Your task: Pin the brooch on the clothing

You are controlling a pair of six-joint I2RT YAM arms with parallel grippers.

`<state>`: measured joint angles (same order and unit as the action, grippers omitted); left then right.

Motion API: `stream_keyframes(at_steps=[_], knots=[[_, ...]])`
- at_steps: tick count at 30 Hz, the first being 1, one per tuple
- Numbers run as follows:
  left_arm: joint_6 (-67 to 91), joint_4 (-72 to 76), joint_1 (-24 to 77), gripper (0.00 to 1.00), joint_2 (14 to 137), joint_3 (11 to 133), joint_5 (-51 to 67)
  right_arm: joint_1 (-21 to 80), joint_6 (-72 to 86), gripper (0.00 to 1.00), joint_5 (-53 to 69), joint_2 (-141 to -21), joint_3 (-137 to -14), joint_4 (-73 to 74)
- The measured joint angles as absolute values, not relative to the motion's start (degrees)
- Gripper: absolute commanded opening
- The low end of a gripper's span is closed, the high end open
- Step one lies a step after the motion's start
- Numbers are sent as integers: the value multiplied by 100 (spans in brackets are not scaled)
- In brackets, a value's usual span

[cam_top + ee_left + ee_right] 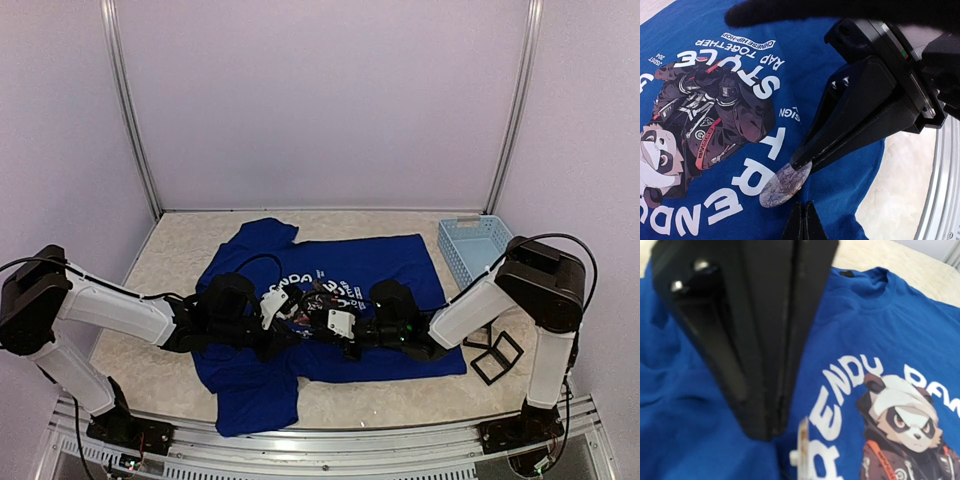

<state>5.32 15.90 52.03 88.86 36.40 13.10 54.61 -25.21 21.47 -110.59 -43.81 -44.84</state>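
Right gripper, 2 fingers clamped on brooch rim, over white lettering of clothing; contact unclear. Left gripper pressed together just beside brooch, fabric pinch unclear. Risk: brooch slipping from thin-rim grip, or loose wrinkled cloth bunching under push. Beige mottled table, lilac walls, basket well right of right gripper.

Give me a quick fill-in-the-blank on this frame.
1. The right gripper pinches the ___.
2. The T-shirt print shows a ___.
3. The left gripper is ___, not open.
4. The basket stands by the ___ arm.
Missing words: brooch; panda; shut; right.
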Motion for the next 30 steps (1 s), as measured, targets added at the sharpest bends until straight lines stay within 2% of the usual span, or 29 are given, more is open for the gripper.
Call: stream_keyframes(at_steps=[3,13,22,26,30], knots=[[534,1590,5203,0,8886,3640,1308,5461,-2504,0,2263,-11059,-4364,-4491],[578,1492,5216,28,8888,3623,1330,5417,-2056,0,2587,-11104,-4338,-4672],[602,1872,5242,32,8409,2947,987,5393,-1708,0,3133,-11253,-4333,-4757],[561,2373,5168,38,8370,2692,969,5393,-1638,0,3291,-11262,-4333,-4786],[532,2591,5000,36,8405,2587,1094,5393,-1614,0,3354,-11262,-4333,-4788]])
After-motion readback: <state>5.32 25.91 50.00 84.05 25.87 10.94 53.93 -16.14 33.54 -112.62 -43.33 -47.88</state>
